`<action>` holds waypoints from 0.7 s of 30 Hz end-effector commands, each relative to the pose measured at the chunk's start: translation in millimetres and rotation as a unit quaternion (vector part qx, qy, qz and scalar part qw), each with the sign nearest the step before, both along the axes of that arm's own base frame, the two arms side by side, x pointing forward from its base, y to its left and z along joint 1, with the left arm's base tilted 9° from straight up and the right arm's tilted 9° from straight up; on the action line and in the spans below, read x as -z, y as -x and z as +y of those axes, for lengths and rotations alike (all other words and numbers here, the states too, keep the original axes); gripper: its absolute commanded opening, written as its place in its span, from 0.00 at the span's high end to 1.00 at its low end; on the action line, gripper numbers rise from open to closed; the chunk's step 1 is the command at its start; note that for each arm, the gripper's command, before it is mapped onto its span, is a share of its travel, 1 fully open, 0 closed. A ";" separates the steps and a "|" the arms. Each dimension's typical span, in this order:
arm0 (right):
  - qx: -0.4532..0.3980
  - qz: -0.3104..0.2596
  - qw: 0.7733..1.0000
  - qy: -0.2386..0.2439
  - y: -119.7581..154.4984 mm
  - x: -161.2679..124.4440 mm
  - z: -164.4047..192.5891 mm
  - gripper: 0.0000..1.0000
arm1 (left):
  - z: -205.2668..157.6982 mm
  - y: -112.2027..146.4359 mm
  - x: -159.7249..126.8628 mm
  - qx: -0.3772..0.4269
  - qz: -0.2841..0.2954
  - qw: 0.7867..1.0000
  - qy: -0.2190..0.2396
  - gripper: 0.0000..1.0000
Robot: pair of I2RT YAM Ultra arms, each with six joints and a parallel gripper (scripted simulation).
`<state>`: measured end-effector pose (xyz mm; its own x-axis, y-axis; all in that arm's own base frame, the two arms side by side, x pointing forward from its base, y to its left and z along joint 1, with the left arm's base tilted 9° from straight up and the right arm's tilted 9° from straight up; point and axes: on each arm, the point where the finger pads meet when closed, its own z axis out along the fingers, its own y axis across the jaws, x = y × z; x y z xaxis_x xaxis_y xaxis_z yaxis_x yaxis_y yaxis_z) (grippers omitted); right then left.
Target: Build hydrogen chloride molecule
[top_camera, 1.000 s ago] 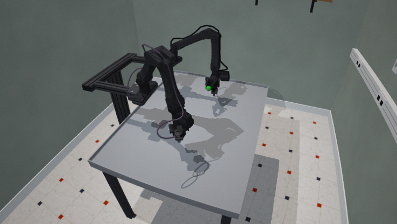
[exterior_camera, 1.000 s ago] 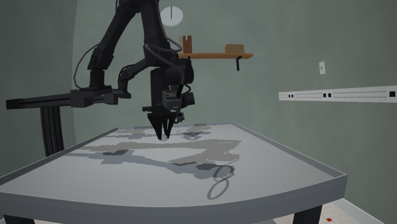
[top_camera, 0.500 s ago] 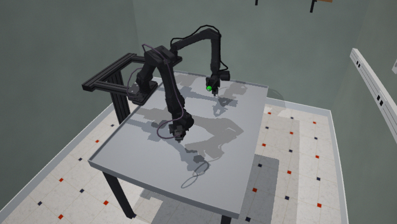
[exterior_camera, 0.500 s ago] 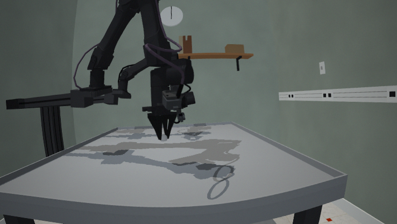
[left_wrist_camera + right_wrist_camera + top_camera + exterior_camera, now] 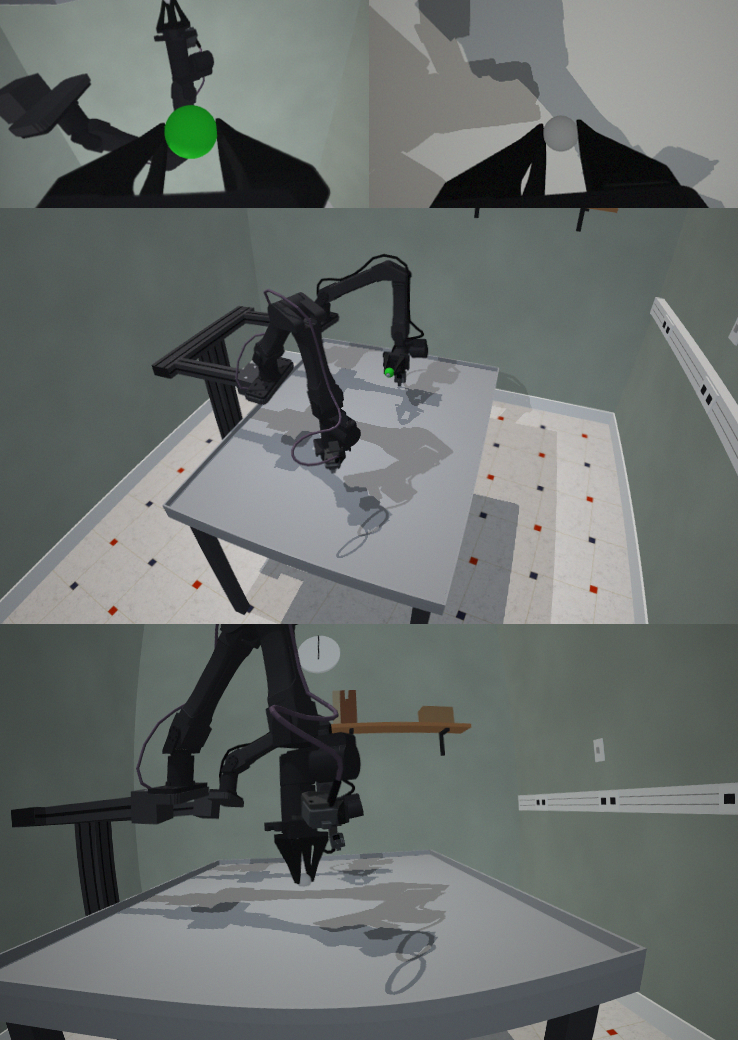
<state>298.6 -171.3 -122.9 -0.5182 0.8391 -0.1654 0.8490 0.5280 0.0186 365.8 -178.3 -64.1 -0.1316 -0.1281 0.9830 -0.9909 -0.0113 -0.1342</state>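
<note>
My left gripper (image 5: pixel 190 128) is shut on the green ball (image 5: pixel 389 372) (image 5: pixel 191 139), held above the far part of the table. The gripper points sideways toward the right arm. A small grey spot shows on the ball in the top view; I cannot tell if it is a hole or a peg end. My right gripper (image 5: pixel 304 876) (image 5: pixel 560 129) points down above the table, shut on the white ball (image 5: pixel 304 880) (image 5: pixel 560 139). No hole shows on the white ball. The balls are well apart. No separate grey peg can be made out.
The grey table (image 5: pixel 248 502) (image 5: pixel 180 965) has a low raised rim and carries broad arm shadows. The dark frame (image 5: pixel 198 346) bearing both arms stands at its side. The right arm's cable (image 5: pixel 293 450) loops out near its wrist. A wall shelf (image 5: pixel 403 728) is beyond the table.
</note>
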 end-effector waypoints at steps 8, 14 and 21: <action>-0.002 -0.006 1.000 0.010 -3.6 -0.6 -3.9 1.00 | 0.6 -3.5 -8.9 -0.001 -0.011 1.000 0.005 1.00; -0.002 -0.004 1.000 0.008 -2.3 0.8 -3.1 1.00 | 1.3 -3.9 -9.5 -0.001 -0.012 1.000 0.006 1.00; -0.002 -0.002 1.000 0.007 -0.6 2.4 -2.1 1.00 | 2.1 -4.3 -9.9 -0.002 -0.012 1.000 0.006 1.00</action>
